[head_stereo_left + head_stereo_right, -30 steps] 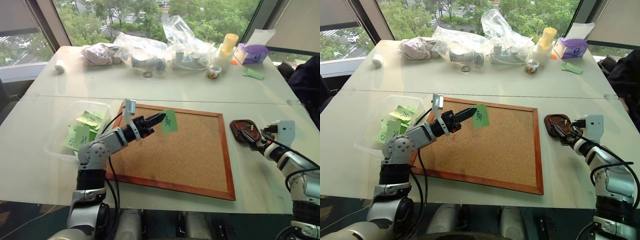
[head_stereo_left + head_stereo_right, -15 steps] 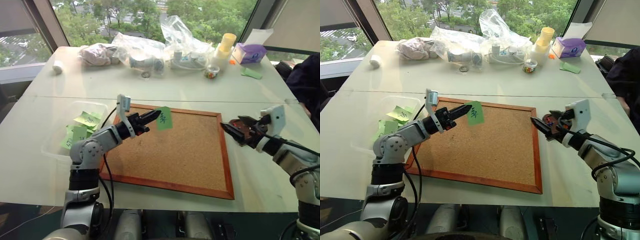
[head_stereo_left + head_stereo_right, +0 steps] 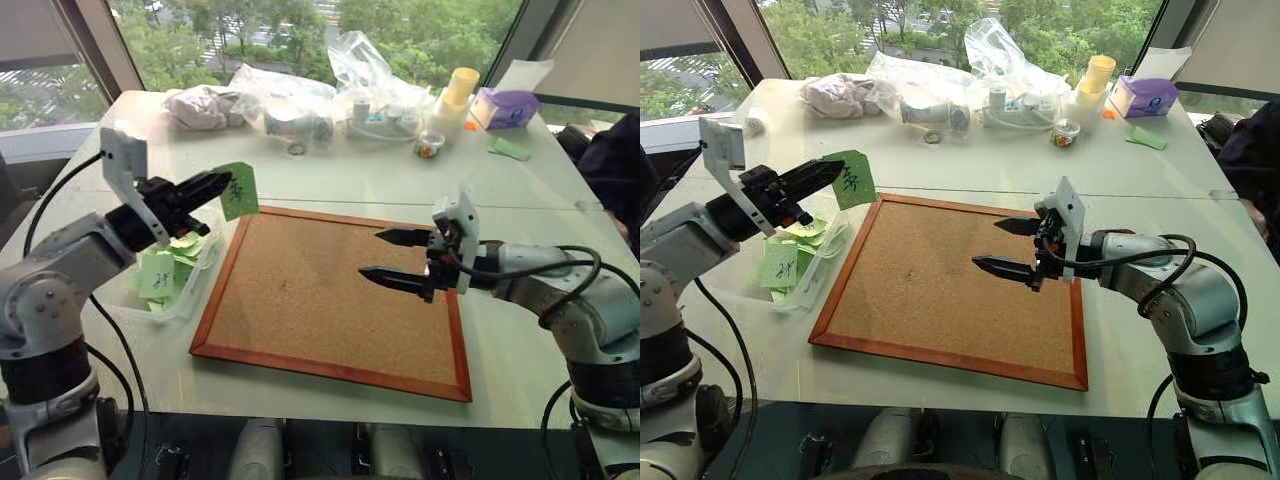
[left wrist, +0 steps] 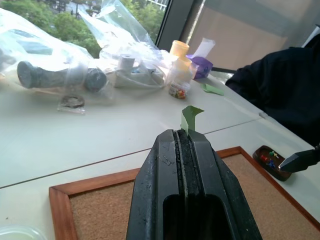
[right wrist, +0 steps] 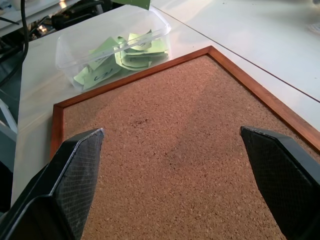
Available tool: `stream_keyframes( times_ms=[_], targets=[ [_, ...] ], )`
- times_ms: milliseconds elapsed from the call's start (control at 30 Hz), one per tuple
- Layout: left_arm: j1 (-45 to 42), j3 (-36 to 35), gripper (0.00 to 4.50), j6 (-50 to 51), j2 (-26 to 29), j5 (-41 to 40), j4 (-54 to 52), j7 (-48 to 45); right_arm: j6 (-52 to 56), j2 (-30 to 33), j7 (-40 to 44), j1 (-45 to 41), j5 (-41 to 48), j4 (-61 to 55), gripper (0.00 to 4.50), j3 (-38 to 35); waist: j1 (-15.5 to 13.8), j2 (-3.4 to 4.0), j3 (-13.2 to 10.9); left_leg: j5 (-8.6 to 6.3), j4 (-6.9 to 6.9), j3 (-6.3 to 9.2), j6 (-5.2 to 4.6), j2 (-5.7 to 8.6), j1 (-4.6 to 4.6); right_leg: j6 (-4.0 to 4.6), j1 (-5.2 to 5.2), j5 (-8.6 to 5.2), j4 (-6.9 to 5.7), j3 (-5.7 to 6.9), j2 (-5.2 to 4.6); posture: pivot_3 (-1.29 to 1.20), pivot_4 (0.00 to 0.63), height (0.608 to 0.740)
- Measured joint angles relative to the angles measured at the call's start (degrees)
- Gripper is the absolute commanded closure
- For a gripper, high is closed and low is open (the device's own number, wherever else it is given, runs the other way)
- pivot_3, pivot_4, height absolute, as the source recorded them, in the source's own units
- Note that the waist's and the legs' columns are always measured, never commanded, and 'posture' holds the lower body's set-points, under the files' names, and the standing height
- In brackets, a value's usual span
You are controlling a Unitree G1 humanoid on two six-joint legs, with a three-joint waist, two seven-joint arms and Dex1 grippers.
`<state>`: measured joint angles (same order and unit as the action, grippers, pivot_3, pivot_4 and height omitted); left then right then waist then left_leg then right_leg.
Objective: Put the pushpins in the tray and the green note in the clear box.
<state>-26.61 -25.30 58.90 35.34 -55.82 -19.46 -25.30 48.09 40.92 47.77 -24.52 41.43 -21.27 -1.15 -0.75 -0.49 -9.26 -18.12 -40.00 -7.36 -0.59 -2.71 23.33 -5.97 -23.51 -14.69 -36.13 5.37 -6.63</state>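
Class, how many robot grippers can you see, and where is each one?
2. The left gripper, shut on the green note, is raised beside the clear box. The right gripper, open, is over the corkboard.

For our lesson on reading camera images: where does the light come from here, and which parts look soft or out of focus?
Left eye view: daylight comes through the window, brightening the table. Left wrist view: the near left gripper looks soft; the bags are clearer. Right wrist view: the corkboard is sharp.

A pale table [image 3: 330, 185] stands before large windows [image 3: 300, 25] showing daylit green trees [image 3: 400, 25].
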Motion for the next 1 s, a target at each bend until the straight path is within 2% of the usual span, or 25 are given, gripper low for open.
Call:
stream_keyframes(
  times_ms=[133,233,400,500,733,900,1000],
  targets=[
    [4.9,-2.4,4.5,1.8,5.1,-1.7,-1.4,-0.2,-1.2,-0.1,1.9,-1.1,-1.1,1.5,0.02,1.8,0.4,-0.05,0.0,0.0,0.02,-0.04,0.01,-0.01,0.0,0.0,-0.06,0.0,-0.01,0.0,0.06,0.0,0.15,0.74],
    [12.4,-8.5,4.5,2.5,11.2,-2.1,-0.9,-2.6,-1.9,-0.2,3.5,-1.6,-1.7,2.5,0.02,3.1,1.4,-0.04,0.0,0.02,0.07,-0.07,0.05,-0.05,-0.01,0.01,-0.12,-0.01,-0.03,0.0,0.09,0.0,0.15,0.74],
    [21.9,-11.9,4.5,-1.6,16.5,3.6,5.8,-8.9,-2.5,-0.2,4.7,-1.7,-2.6,3.0,0.02,4.0,1.3,-0.02,0.0,0.02,0.07,-0.12,0.08,-0.04,0.0,0.02,-0.15,-0.01,-0.02,0.0,0.07,0.0,0.15,0.74],
    [24.3,-10.9,3.51,-4.2,17.3,7.0,9.4,-12.7,-2.7,-0.1,5.0,-1.4,-3.1,3.0,0.0,4.2,1.1,-0.04,-0.1,0.01,0.07,-0.11,0.07,-0.08,0.04,0.03,-0.17,-0.01,-0.01,0.01,0.01,0.0,0.15,0.74],
    [22.4,-5.8,0.06,-6.6,17.5,9.6,11.9,-17.5,-2.8,0.8,5.0,0.3,-4.1,2.9,0.0,3.7,1.5,-0.05,0.0,0.01,0.1,-0.18,0.08,-0.07,0.06,0.03,-0.26,-0.01,-0.04,0.0,0.01,0.0,0.15,0.74],
    [18.5,-4.1,0.02,-5.5,18.1,6.5,9.4,-22.4,-2.8,3.9,4.8,4.1,-4.6,1.6,0.0,1.3,1.2,-0.07,0.0,0.01,0.09,-0.17,0.06,-0.08,0.08,0.02,-0.23,-0.01,-0.03,0.0,-0.05,0.0,0.15,0.74],
    [15.0,-0.2,0.02,-4.2,18.4,3.7,3.3,-24.0,-2.6,6.1,4.9,7.3,-4.5,-0.1,0.0,-1.1,1.3,-0.06,0.0,0.0,0.09,-0.16,0.05,-0.07,0.06,0.01,-0.22,0.0,-0.03,-0.01,-0.09,0.0,0.15,0.74]
  ],
)
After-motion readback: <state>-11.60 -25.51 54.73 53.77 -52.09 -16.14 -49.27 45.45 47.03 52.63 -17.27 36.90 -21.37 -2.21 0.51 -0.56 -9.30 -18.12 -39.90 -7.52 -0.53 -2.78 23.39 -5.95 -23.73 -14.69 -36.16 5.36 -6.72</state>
